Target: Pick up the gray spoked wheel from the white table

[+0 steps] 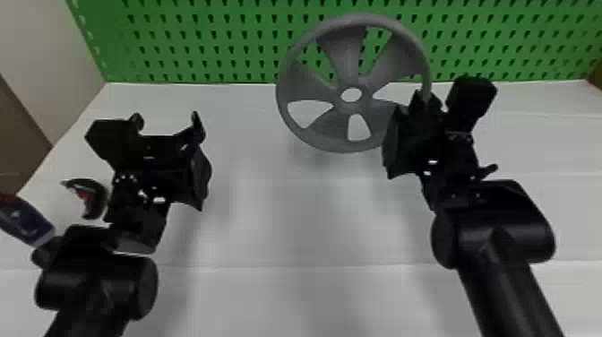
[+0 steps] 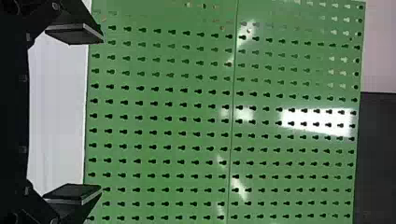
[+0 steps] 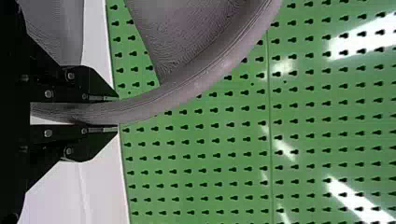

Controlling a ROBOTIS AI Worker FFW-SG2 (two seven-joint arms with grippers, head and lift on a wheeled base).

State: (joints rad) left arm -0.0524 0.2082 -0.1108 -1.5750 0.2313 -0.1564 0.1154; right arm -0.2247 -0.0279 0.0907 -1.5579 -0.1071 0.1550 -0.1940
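Green pegboard (image 1: 206,40) behind white table (image 1: 309,224); right end effector (image 1: 425,98) clamps gray wheel (image 1: 344,56).

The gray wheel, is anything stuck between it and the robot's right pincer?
No, nothing visible is between them. The right pincer is shut on the rim of the gray wheel, with a finger on each side. The green pegboard is behind the wheel, not in between.

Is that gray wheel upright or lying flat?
Roughly upright: the gray wheel rises in front of the green board, its rim pinched between the right arm's jaws.
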